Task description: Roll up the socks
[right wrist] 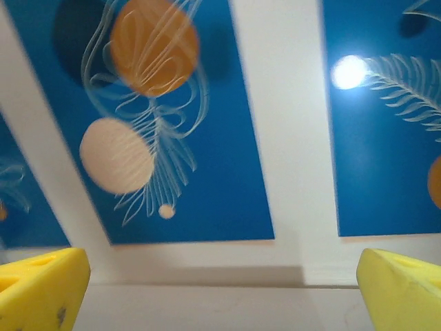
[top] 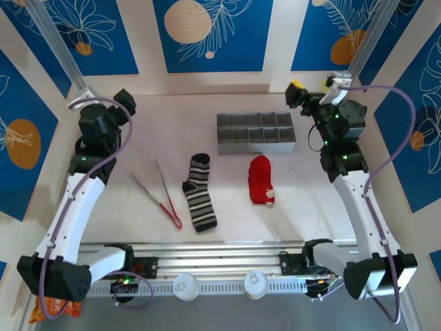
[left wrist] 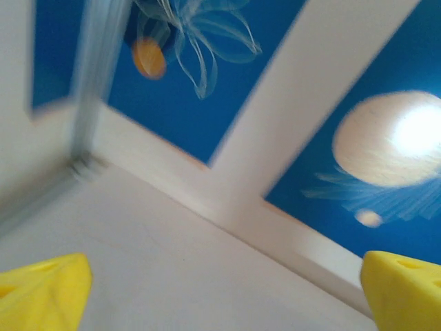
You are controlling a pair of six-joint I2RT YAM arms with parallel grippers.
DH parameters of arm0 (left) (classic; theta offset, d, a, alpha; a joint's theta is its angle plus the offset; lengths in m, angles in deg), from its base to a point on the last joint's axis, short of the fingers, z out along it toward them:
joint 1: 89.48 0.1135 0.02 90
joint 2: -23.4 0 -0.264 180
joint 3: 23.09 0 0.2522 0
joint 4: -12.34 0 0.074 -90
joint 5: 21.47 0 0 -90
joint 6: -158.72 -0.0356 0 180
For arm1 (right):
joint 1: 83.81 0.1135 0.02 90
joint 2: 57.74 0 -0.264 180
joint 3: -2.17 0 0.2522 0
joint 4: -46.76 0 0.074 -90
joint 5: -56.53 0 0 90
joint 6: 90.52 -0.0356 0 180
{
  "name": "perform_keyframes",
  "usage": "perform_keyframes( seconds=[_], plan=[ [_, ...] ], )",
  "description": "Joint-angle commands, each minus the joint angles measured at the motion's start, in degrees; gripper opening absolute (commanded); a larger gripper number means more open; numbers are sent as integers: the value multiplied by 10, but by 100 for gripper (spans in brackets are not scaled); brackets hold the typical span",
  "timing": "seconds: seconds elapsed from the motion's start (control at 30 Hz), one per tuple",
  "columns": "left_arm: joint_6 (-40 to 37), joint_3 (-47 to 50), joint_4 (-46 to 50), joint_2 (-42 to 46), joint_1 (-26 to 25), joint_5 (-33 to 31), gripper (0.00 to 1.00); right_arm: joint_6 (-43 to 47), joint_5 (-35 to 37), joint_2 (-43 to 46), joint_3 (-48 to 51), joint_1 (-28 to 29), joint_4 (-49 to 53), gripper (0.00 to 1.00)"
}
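Note:
Two socks lie flat mid-table in the top view. The black sock with grey-white stripes point(top: 200, 194) is on the left and the shorter red sock point(top: 260, 179) is to its right. My left gripper point(top: 126, 101) is raised at the back left, far from both socks. It faces the back wall, and its yellow fingers point(left wrist: 43, 294) stand wide apart with nothing between them. My right gripper point(top: 302, 92) is raised at the back right, above and beyond the red sock. It is open too, with only wall between its yellow fingers point(right wrist: 403, 289).
Thin red-handled tongs point(top: 162, 194) lie left of the striped sock. A grey divided organiser point(top: 255, 133) stands behind the socks. Blue patterned walls close in the back and sides. Two white round caps point(top: 186, 286) sit on the near rail.

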Motion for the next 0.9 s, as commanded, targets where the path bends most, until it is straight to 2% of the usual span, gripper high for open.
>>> perform_keyframes(
  seconds=[0.0,0.1,0.2,0.27,0.33,0.43,0.5,0.87],
  plan=[
    [166,21,240,-85,-49,242,75,201,-77,-28,50,168,117,99],
    [214,57,277,-109,-139,271,49,352,-87,-26,117,308,194,98],
    [256,97,255,-126,-206,284,33,434,-88,-12,193,420,226,94],
    [270,109,248,-153,-223,295,30,442,-89,-12,222,458,235,90],
    [266,107,235,-190,-228,314,23,451,-95,-18,243,475,242,88],
    [243,83,241,-247,-236,317,19,476,-88,-42,268,488,231,82],
    [230,69,258,-280,-238,313,11,494,-88,-65,275,495,211,77],
    [167,47,250,-360,-237,289,6,535,-51,-217,259,507,98,55]
  ],
)
